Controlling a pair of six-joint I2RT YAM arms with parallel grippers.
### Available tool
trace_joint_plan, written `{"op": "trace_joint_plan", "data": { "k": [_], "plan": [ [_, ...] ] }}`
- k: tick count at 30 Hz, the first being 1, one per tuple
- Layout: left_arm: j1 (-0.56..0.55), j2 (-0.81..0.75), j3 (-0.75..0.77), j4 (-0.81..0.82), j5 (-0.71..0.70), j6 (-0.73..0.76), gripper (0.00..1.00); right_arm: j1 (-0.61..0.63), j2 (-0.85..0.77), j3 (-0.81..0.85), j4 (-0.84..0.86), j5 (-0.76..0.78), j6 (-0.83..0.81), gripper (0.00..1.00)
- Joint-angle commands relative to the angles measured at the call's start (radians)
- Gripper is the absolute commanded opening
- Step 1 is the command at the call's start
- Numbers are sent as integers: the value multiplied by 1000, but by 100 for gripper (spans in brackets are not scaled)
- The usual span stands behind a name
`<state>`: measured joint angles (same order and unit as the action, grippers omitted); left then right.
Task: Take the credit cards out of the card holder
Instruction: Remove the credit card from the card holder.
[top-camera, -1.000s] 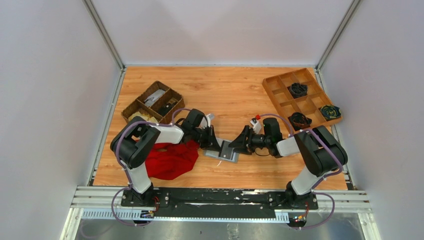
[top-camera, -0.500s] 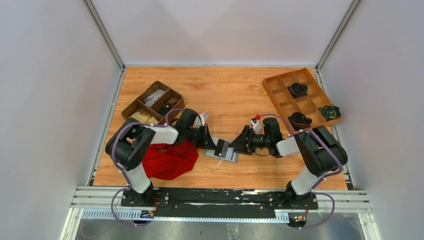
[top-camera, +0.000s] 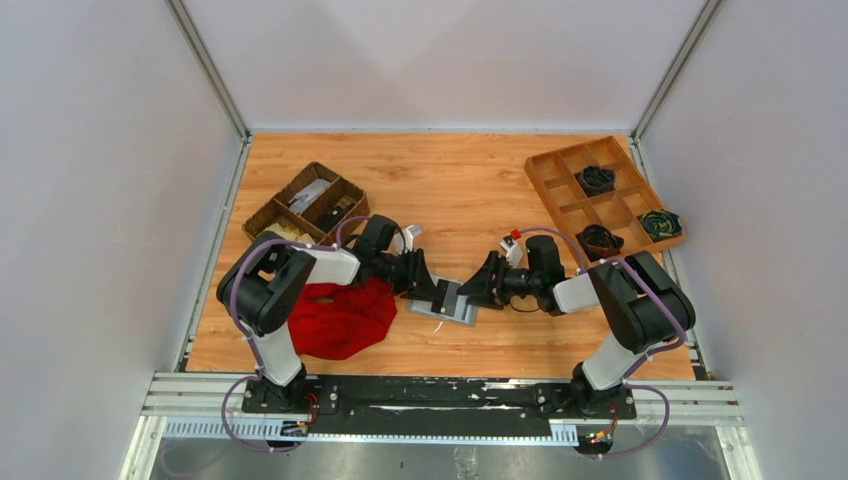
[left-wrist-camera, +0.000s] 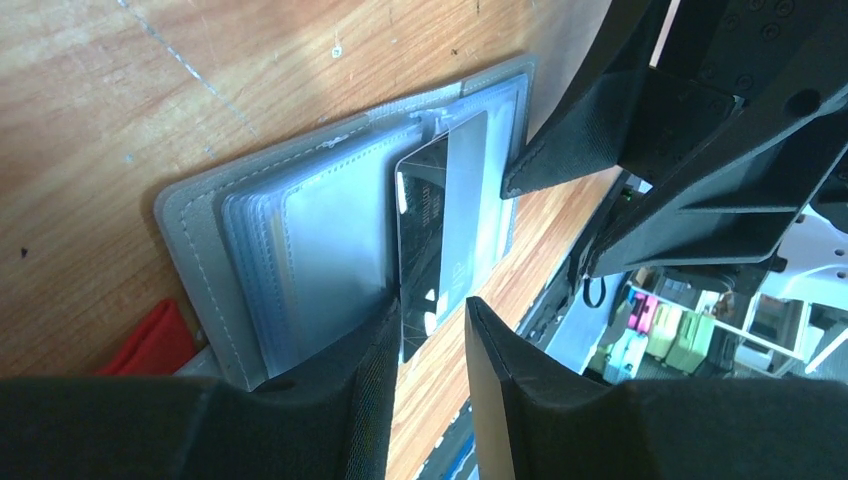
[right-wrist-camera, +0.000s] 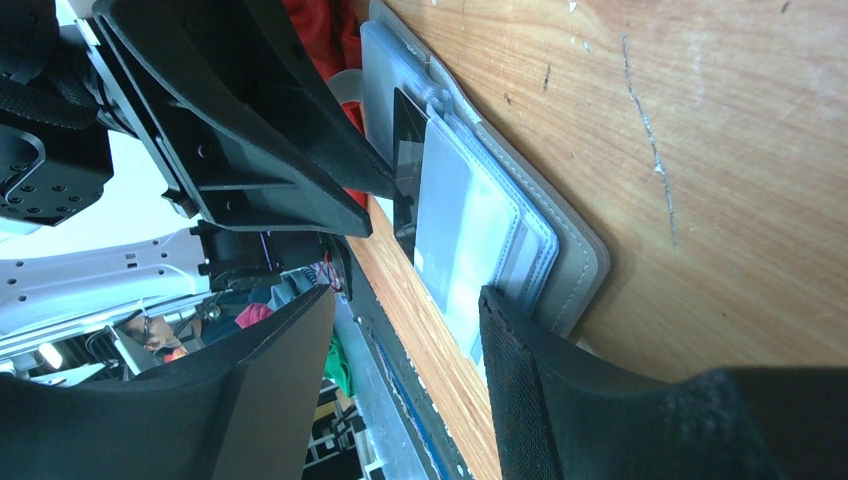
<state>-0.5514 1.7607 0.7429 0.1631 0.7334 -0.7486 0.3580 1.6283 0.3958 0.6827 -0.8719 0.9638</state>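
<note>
Card holder: open flat, worktop centre, between arms. Credit card half out of sleeve, its edge between narrowly parted left jaws, unclamped. Right jaws wide, one tip on holder's right edge. Risk: card slides free or holder drags if grip loose.

Top view bright, even overhead light; soft shadows on the desk beside the card holder. Wrist views: glare on its clear sleeves, my left gripper dark and blurry up close, background soft.
</note>
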Motion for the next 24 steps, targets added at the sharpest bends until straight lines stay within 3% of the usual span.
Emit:
{"op": "trace_joint_plan", "data": {
  "k": [1,11,24],
  "plan": [
    [-5,47,30,5,29,20,36,1,37,-18,-106,77,-62,60],
    [-5,82,25,4,7,76,49,1,36,-17,-109,76,-63,60],
    [14,178,11,4,59,190,49,1,20,-19,-120,81,-64,60]
  ]
}}
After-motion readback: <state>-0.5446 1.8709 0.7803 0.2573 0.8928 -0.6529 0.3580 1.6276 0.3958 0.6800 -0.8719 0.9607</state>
